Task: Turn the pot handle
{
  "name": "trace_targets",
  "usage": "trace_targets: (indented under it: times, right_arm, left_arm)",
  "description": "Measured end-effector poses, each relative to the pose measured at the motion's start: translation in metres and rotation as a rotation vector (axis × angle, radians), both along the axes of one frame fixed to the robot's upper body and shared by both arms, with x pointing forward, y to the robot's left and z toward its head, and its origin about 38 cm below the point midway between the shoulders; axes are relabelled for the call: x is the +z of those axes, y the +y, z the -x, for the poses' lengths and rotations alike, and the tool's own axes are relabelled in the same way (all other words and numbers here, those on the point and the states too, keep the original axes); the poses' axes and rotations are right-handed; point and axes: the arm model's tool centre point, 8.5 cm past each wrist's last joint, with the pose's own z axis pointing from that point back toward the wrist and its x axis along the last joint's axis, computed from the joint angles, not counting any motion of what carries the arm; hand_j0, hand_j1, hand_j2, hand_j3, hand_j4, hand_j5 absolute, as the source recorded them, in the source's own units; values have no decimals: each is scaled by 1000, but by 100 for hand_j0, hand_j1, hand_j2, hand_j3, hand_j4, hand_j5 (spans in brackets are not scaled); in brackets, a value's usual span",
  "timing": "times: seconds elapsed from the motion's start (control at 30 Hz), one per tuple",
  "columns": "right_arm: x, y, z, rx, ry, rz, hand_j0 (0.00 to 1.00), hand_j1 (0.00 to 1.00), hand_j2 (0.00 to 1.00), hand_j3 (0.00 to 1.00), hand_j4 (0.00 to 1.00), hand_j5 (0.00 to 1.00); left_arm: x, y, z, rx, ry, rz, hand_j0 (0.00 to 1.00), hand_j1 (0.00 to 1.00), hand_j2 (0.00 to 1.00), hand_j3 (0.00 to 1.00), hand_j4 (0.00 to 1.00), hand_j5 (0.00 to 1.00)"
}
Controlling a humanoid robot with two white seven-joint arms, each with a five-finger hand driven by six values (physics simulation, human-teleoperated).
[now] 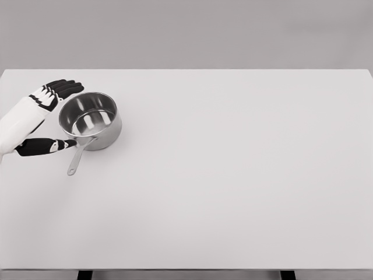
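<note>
**Risk note: pot may slide or tip instead of turning**

Wide, flat white counter (233, 192), bare apart from the items at its far-left part. No lip or stop is visible along the left edge.

Shiny round stainless-steel pot (91, 121) stands upright on the far-left part of the counter, empty, mouth up. Its thin straight metal handle (76, 158) runs from the near wall toward the near left, tip resting low over the counter.

Left hand (48, 119), white with black fingers, comes in from the left edge. Fingers are spread, gripping nothing: the upper fingers (65, 88) sit just beside the far-left rim, the thumb (51, 146) reaches toward the handle root on the near side. Contact with the pot cannot be confirmed from this view. Right hand is out of sight.

Judged risks:
- Pot looks light and smooth; a push off its centre would likely slide it rather than spin it.
- Pressure high on the rim could tip it.
- Thumb could slip past the thin handle.
- Pot is near the left edge; drift that way risks a fall.
</note>
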Motion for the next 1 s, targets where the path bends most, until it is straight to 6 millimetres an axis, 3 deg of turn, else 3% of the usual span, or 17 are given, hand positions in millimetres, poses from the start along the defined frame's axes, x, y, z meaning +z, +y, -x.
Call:
trace_targets:
  times: [0.3,0.6,0.67,0.77,1.0]
  right_arm:
    - [0,0,0,0,1,0,100,100,100,100,100,100]
    - [0,0,0,0,0,0,100,100,100,100,100,100]
    - [0,0,0,0,0,0,100,100,100,100,100,100]
    - [0,0,0,0,0,0,100,100,100,100,100,100]
    - [0,0,0,0,0,0,100,100,100,100,100,100]
  left_arm:
    - [6,-3,-2,-10,-19,-2,100,100,100,100,100,100]
    - [41,8,-5,-166,80,-122,100,100,100,100,100,100]
    - [62,7,-8,-214,61,-86,100,100,100,100,100,100]
    - [98,-5,-18,-298,4,-89,100,100,100,100,100,100]
    - [124,-46,-34,-516,89,-101,100,100,100,100,100,100]
